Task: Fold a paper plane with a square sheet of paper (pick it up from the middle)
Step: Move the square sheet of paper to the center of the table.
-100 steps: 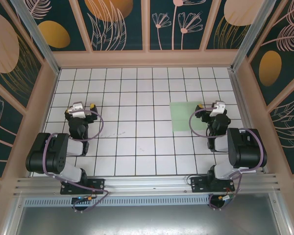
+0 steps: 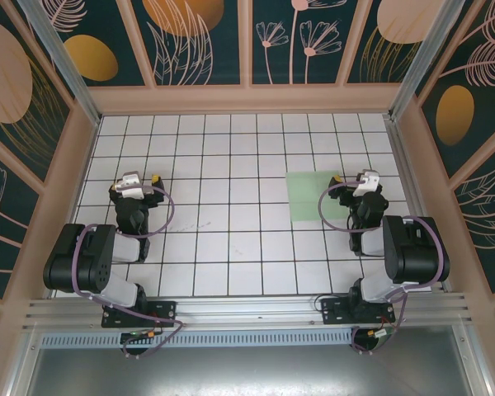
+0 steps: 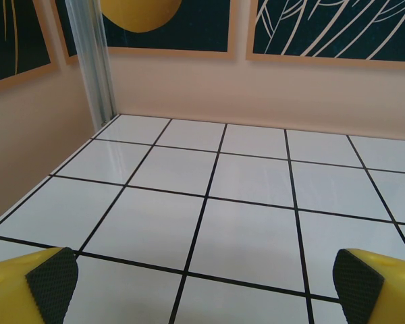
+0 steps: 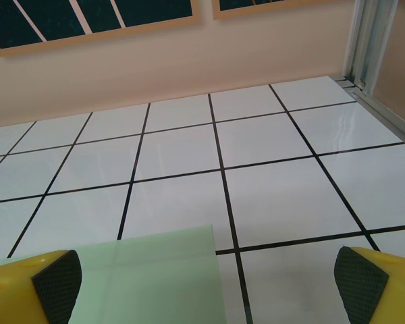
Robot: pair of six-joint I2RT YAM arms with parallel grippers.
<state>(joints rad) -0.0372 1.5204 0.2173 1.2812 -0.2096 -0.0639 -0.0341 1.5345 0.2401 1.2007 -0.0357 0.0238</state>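
Mint-green square sheet of paper (image 2: 309,196) lies flat at 9 o'clock of the right pincer (image 4: 208,280), spread like the left pincer (image 3: 206,283); centre over its middle before pinching.

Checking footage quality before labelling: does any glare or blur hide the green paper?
Top view: even light, sharp; paper pale against the white table. Right wrist view: soft sheen on the table at right, paper corner crisp. Left wrist view: mild sheen, grid lines sharp.
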